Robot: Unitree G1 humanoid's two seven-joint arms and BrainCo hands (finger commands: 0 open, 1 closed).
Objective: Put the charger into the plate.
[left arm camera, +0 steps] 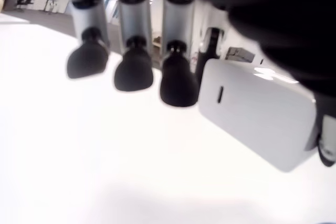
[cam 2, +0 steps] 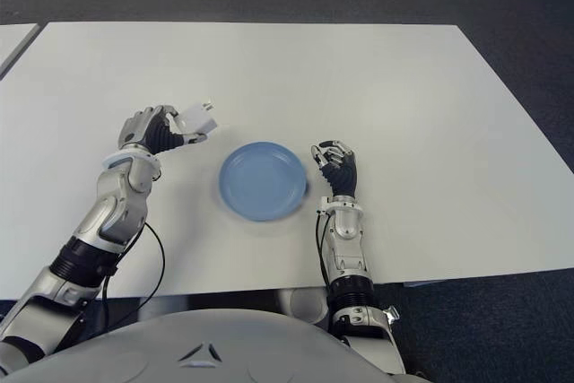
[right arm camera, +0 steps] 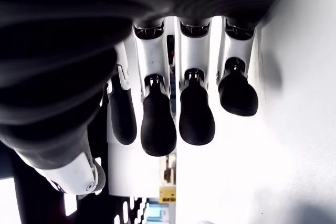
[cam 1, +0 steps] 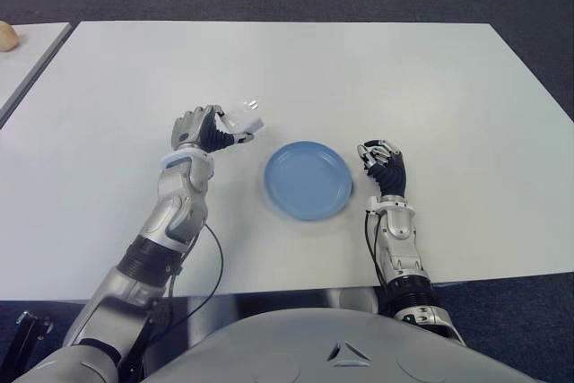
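Left hand [cam 1: 208,129] grasping white charger [cam 1: 244,117] – left of blue plate [cam 1: 308,179], right hand [cam 1: 384,165] curled, empty

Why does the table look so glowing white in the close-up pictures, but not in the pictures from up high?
In the left wrist view the table washes out to pure white under the left hand gripping the charger. The right wrist view glares too, leaving the right hand's fingers as dark shapes. In the eye views the table is evenly lit, and the blue plate keeps its colour.
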